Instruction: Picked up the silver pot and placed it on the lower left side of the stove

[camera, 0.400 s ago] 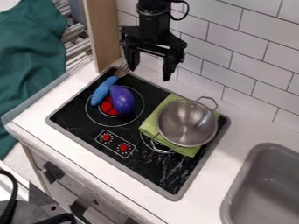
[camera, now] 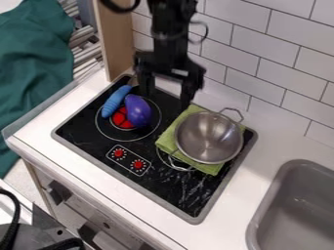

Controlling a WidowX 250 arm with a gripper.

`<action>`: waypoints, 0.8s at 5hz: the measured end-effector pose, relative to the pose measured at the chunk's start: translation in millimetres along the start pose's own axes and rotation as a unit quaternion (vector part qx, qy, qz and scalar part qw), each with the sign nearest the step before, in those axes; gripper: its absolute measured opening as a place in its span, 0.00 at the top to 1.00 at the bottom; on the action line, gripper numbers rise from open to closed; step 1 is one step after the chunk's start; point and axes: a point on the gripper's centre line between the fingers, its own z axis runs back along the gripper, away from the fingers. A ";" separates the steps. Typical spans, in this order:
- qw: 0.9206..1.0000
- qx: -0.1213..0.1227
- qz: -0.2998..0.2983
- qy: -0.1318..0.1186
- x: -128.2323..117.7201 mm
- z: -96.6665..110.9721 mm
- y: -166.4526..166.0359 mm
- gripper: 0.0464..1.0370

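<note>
We hang our claw [camera: 168, 96] downward, fingers spread.
In view, the silver pot [camera: 209, 139] sits to its lower right, the purple eggplant [camera: 137, 112] lower left.

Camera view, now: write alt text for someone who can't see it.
A silver pot sits on a green cloth on the right of a black stove top; a purple eggplant and a blue-handled utensil lie at left. The open black gripper hangs over the stove's back edge, and a gray sink is at lower right.
</note>
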 end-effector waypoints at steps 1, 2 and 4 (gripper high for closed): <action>1.000 -0.005 -0.004 -0.007 -8.7 0.1 -15.0 0.04; 1.000 -0.010 -0.012 -0.012 -9.2 -1.8 -26.0 0.04; 1.000 -0.003 -0.023 0.020 -0.6 -37.6 -22.0 0.04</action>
